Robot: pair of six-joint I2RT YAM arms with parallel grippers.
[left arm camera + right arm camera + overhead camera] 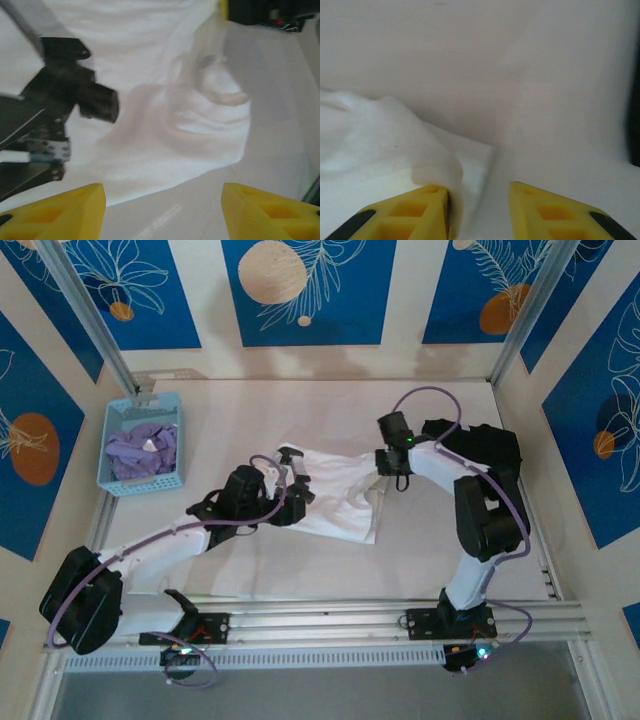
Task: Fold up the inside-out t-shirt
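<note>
The inside-out t-shirt (335, 495) lies crumpled and white in the middle of the table. My left gripper (295, 483) is at its left edge. In the left wrist view the yellow fingers (75, 210) stand wide apart, and the left gripper (162, 200) is open over bare table. The shirt's hem (150, 165) lies just ahead of it. My right gripper (393, 478) is at the shirt's upper right corner. In the right wrist view the right gripper (477, 200) is open. A fold of the shirt (370, 135) rests against the left finger and its corner reaches into the gap.
A blue basket (112, 455) with a lavender garment (140, 450) stands at the back left. A dark heap (485, 445) lies behind the right arm. Bare table (300, 410) stretches behind the shirt, and a metal rail (380, 615) runs along the near edge.
</note>
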